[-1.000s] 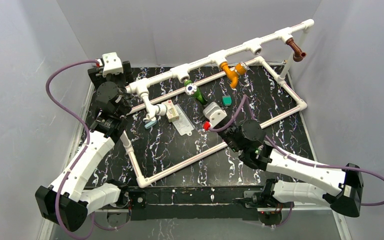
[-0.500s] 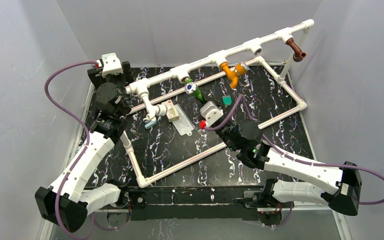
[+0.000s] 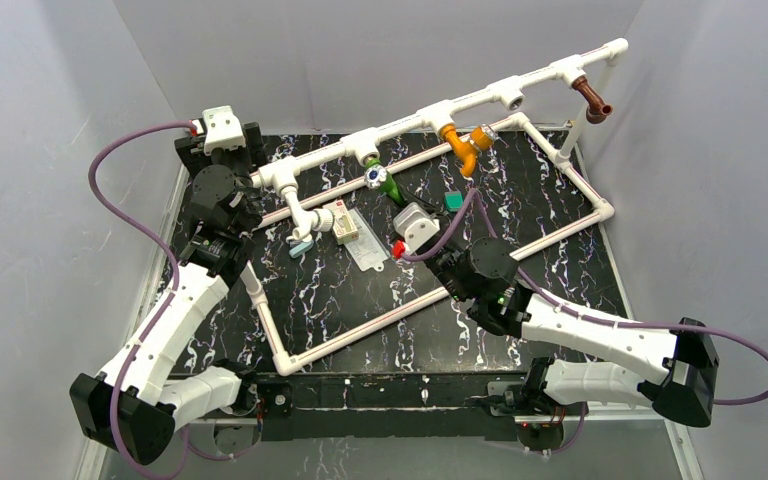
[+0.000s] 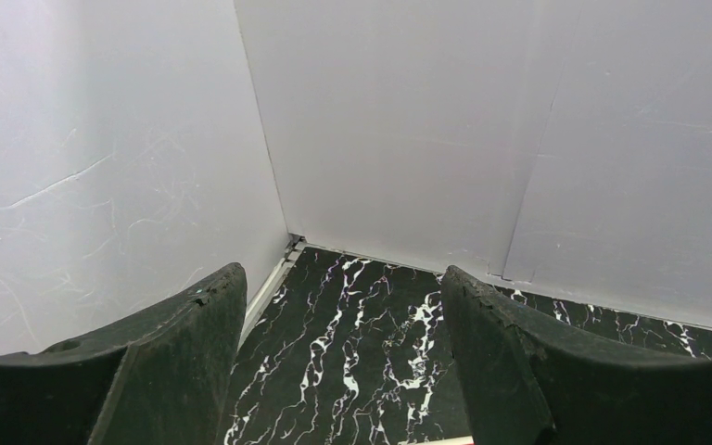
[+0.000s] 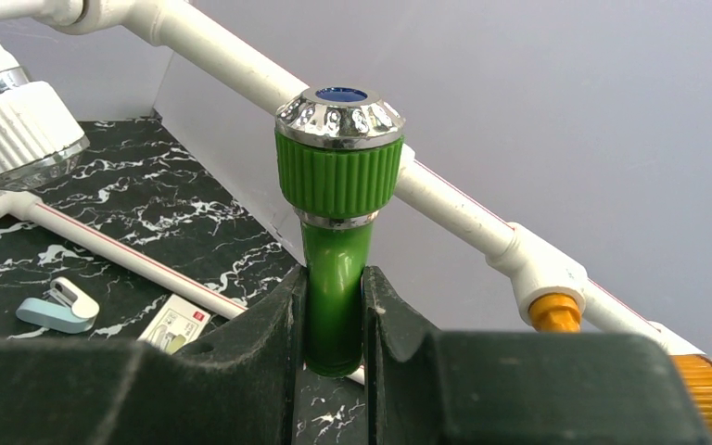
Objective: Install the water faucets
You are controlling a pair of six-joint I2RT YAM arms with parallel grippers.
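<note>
the black tabletop veined with white (image 3: pixel 360 300) runs from the arm bases back to plain pale grey walls (image 3: pixel 360 60) on three sides. a low frame of thin white plastic pipe (image 3: pixel 285 362) lies on it. toward the middle, the right gripper (image 5: pixel 334 311) is clamped on the stem of the bright green plastic faucet with a chrome-topped knob (image 5: pixel 338 176), holding it off the surface near a tee socket of the raised long white pipe (image 3: pixel 438 110). at far left, the left gripper (image 4: pixel 343 362) has its fingers apart with nothing between them, facing the corner of the walls. farther back, the orange faucet (image 3: pixel 463 145) and the brown faucet (image 3: pixel 592 100) hang from the raised pipe; the white faucet (image 3: pixel 303 215) sits at its left end. since a second ago the right arm has swung the green faucet slightly leftward, its end staying at the tee socket; the left arm has not moved.
</note>
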